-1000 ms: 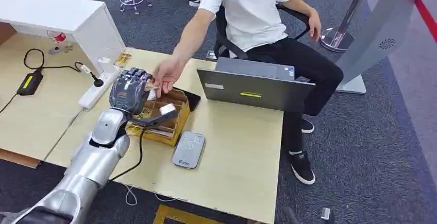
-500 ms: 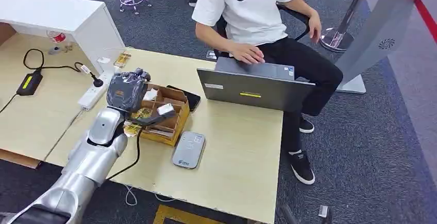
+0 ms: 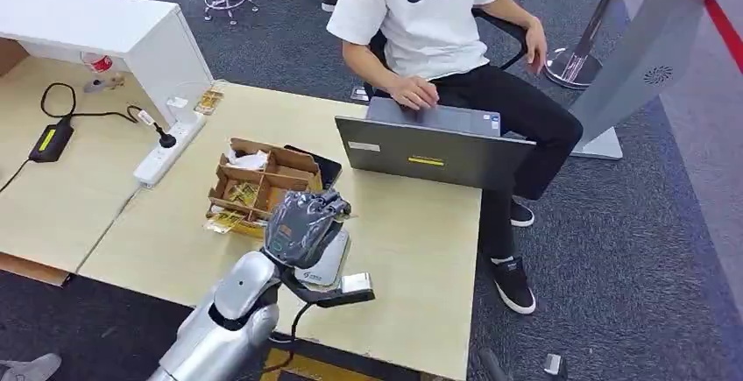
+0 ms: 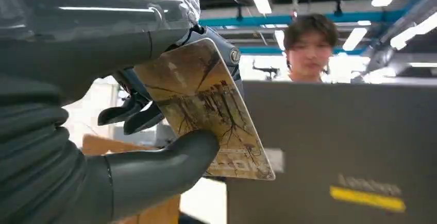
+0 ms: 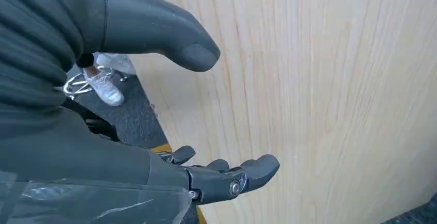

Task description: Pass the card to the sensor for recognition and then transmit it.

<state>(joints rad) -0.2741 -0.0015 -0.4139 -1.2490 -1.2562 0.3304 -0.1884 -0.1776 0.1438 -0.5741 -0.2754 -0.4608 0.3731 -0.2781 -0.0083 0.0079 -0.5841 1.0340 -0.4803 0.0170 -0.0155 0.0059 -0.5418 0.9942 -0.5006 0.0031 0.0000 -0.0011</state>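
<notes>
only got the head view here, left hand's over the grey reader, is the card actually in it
Observer: Yes. The left wrist view shows the left hand pinching the card between thumb and fingers.
Operator: which way's the card facing
Observer: Its printed face, brown with tree-like branches, faces the wrist camera, in front of the laptop.
Operator: and the right hand
Observer: The right hand holds nothing, fingers apart, beside a light wooden surface.
</notes>
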